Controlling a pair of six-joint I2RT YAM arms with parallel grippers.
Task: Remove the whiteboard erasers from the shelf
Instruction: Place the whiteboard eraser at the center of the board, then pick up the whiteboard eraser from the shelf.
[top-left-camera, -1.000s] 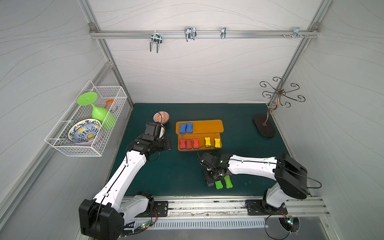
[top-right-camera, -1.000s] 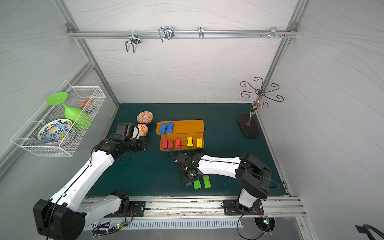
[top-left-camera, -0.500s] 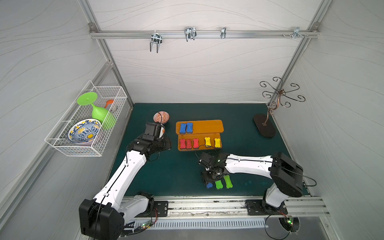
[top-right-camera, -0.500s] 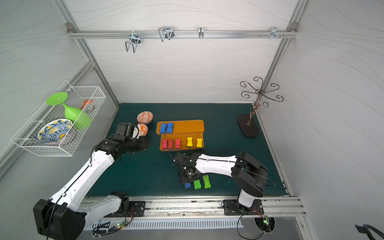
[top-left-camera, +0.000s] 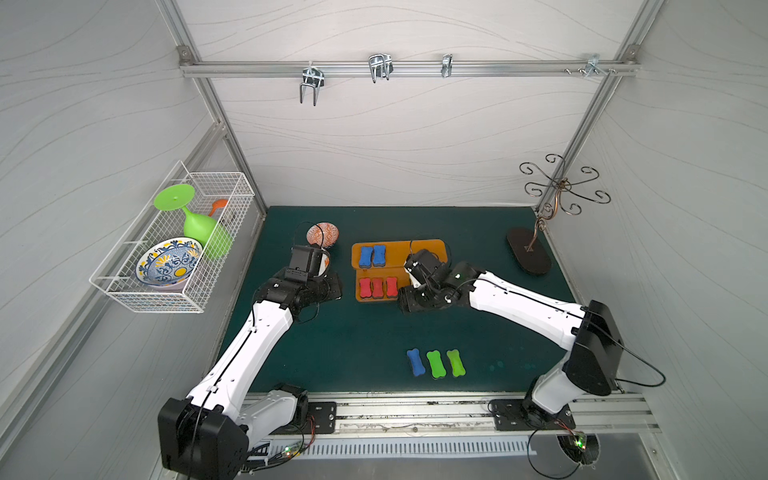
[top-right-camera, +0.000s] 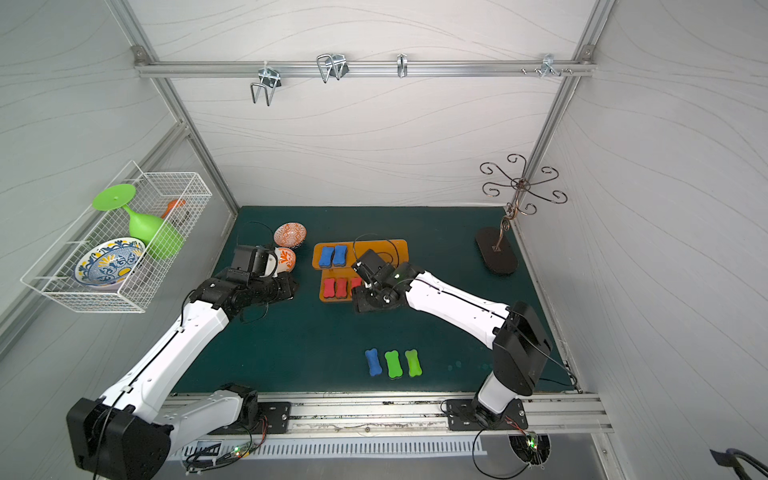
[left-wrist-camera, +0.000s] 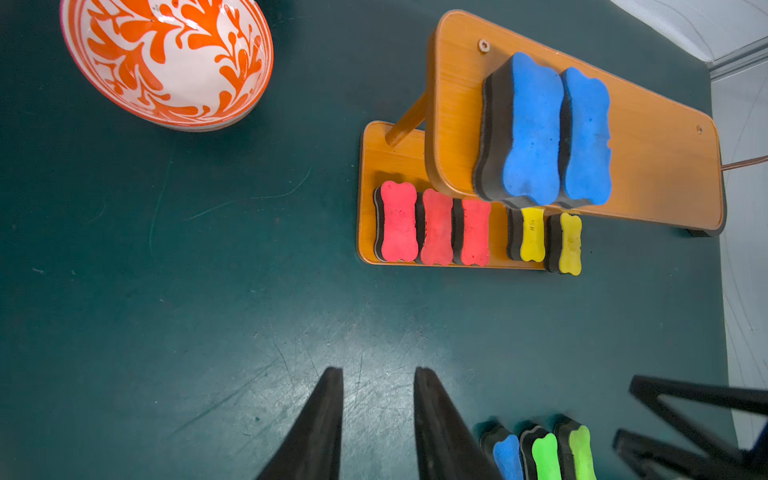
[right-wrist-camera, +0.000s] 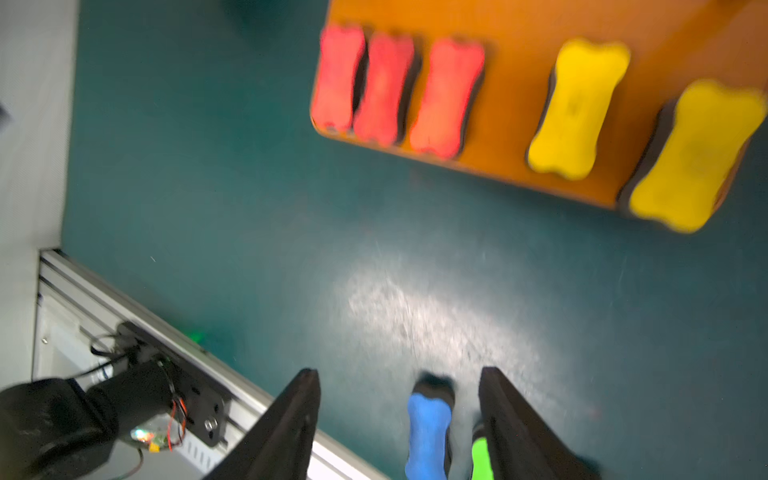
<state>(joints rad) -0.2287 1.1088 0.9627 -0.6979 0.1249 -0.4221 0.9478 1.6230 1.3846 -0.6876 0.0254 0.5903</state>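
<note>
The small blue bone-shaped foam eraser (top-left-camera: 416, 362) now lies flat on the dark green tabletop (top-left-camera: 332, 353). It is just beside the two green foam erasers (top-left-camera: 436, 364), and the three form a row near the front edge. A second ago the right gripper (right-wrist-camera: 399, 372) was down at that spot. It has since let go and swung back to the orange-brown two-tier wooden shelf (top-left-camera: 399, 251), where it hangs over the right end of the lower board.

Its jaws stand wide apart with nothing between them, and its wrist view is smeared, which suggests the arm is in motion. That makes three erasers off the shelf and seven still on it. Two blue erasers (top-left-camera: 372, 255) sit side by side on the upper board. Three red erasers (top-left-camera: 377, 287) and two yellow erasers (left-wrist-camera: 532, 235) sit on the lower one, the end yellow overhanging the board's corner.

The yellows look like the likely next pick, since the right gripper is nearest them. The left gripper (left-wrist-camera: 376, 372) has not moved. It hovers over bare tabletop left of the shelf, near an orange-patterned ceramic bowl (left-wrist-camera: 166, 62), its jaws narrowly parted and empty.
</note>
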